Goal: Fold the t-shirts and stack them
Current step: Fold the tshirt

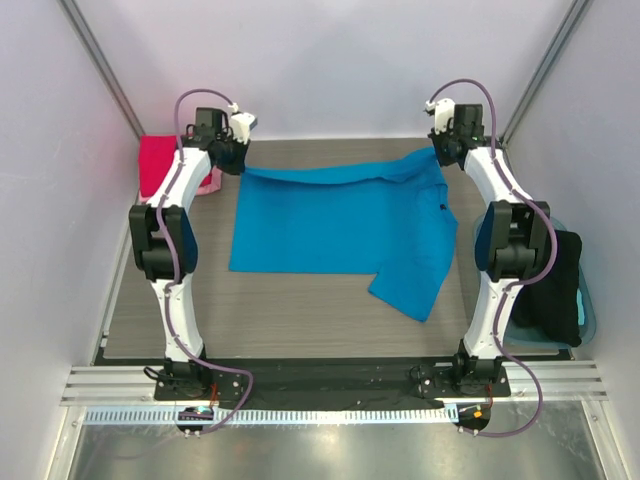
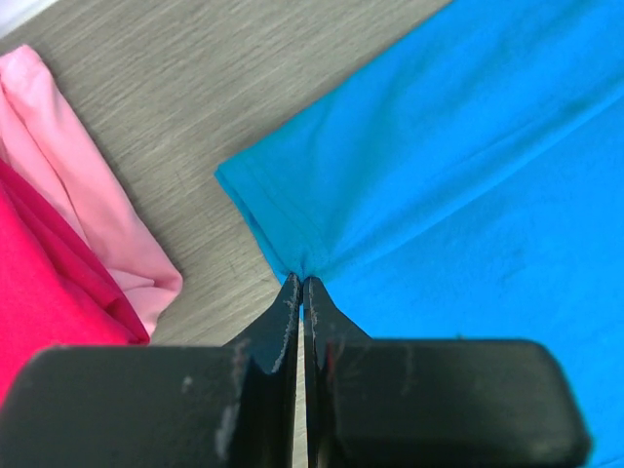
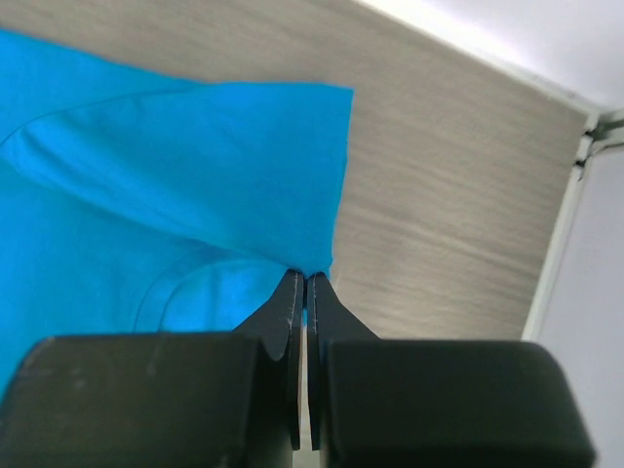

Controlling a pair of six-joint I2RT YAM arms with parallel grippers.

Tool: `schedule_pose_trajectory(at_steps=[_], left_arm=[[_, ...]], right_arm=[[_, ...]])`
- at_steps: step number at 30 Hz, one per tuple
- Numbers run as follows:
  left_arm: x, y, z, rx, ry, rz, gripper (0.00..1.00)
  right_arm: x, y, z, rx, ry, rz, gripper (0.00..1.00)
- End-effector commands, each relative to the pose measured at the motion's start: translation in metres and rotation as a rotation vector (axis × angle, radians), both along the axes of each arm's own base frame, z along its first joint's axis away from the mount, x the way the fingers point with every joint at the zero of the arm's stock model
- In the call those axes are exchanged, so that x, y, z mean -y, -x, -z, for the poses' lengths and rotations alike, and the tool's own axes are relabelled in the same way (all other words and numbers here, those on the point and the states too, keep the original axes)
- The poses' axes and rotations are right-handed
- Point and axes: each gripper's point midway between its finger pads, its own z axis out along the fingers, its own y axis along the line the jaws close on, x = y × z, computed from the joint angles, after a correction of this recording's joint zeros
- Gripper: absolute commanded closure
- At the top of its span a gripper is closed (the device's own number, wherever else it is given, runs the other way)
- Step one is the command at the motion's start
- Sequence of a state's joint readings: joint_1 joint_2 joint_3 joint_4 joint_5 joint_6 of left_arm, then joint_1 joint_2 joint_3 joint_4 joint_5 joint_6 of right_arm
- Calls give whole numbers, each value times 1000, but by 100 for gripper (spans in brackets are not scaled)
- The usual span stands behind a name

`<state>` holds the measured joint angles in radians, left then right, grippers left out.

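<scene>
Tub [image 1: 591, 308] holds black cloth [image 1: 556, 288]; blue t-shirt [image 1: 330, 225] on table [image 1: 300, 322].

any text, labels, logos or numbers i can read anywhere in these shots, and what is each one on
No readable text in any view.
blue t-shirt: plain, no print or tag showing.
red t-shirt and pink t-shirt: plain.
left gripper and right gripper: black, unmarked.
small parts at the arm bases: too small to tell whether they carry any marking.
</scene>
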<state>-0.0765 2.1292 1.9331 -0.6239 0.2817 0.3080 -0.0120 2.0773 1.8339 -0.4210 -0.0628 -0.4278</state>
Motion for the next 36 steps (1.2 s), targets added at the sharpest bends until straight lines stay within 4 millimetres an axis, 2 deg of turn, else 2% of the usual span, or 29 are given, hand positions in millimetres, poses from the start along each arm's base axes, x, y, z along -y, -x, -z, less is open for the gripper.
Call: schedule_pose_trajectory(at_steps=[1,4,9,13,17,21,22,25,30,33,34,35,36], left_arm=[[1,8,-35,59,-4,25,100],[-1,13,-34,51,-11,23,100],[-8,24,-18,10,-39,11,100],[-12,32,-10,-8,-53,16,100],[-16,36,1,-33,-66,8,100],[-16,40,14,-62,-72,14,100],[-17,43,18,-74,-74,13,100],[-19,47,25,-89,-84,12,100],[-21,54,38,-121,-86,8,100],[-21,56,42,-138,-84,1,97],[-23,60,41,-149,-93,-6,92],[-24,62,39,-150,-96,-12,83],[-25,65,36,-153,-100,-15,79]], right_arm=[[-5,12,-41,69,-18,-13,99],[-7,20,-41,55,-26,-14,99],[-12,32,-37,26,-60,-16,99],[-21,43,-48,25,-93,-24,99],[-24,56,-45,1,-114,-23,99],[-26,72,-32,-41,-125,-26,99],[-40,76,-28,-52,-127,-54,99],[-45,92,-14,-97,-145,-58,99],[-60,112,-11,-127,-167,-89,99],[-60,121,-3,-151,-156,-93,99],[-55,123,-1,-157,-136,-78,92],[-52,123,-2,-156,-121,-73,85],[-49,123,-5,-148,-102,-68,77]])
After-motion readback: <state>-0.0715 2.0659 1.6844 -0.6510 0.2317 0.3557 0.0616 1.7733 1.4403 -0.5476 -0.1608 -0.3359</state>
